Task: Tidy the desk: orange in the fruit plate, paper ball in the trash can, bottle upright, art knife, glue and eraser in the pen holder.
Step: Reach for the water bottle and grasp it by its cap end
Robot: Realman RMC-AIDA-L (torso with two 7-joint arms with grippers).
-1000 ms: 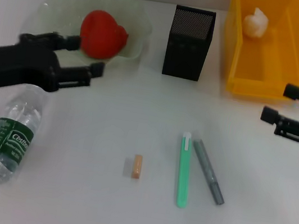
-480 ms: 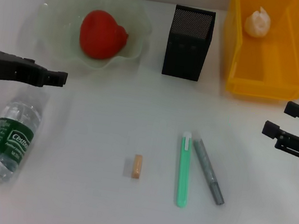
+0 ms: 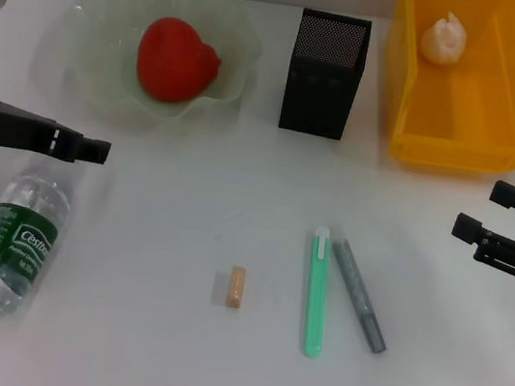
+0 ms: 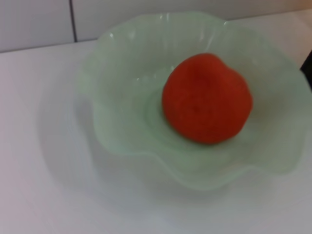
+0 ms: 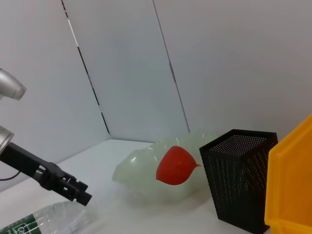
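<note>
The orange [image 3: 176, 58] lies in the pale green fruit plate [image 3: 98, 21]; the left wrist view shows both close up, orange [image 4: 207, 97] and plate [image 4: 122, 73]. My left gripper [image 3: 96, 148] is empty and open, just in front of the plate and above the lying bottle [image 3: 15, 238]. The paper ball [image 3: 443, 38] is in the yellow bin [image 3: 460, 152]. The eraser [image 3: 237, 287], green art knife [image 3: 317, 291] and grey glue stick [image 3: 359, 295] lie on the table. The black mesh pen holder [image 3: 327, 62] stands behind them. My right gripper [image 3: 486, 212] is open and empty, in front of the bin.
The right wrist view shows the left gripper [image 5: 78, 191], the orange [image 5: 175, 165], the pen holder [image 5: 239, 180], the bin's edge [image 5: 292, 180] and the bottle [image 5: 44, 222]. A white wall stands behind the table.
My left arm has pulled back from the plate toward the left and turned, leaving the orange in the plate. My right gripper has drifted slightly nearer and to the right.
</note>
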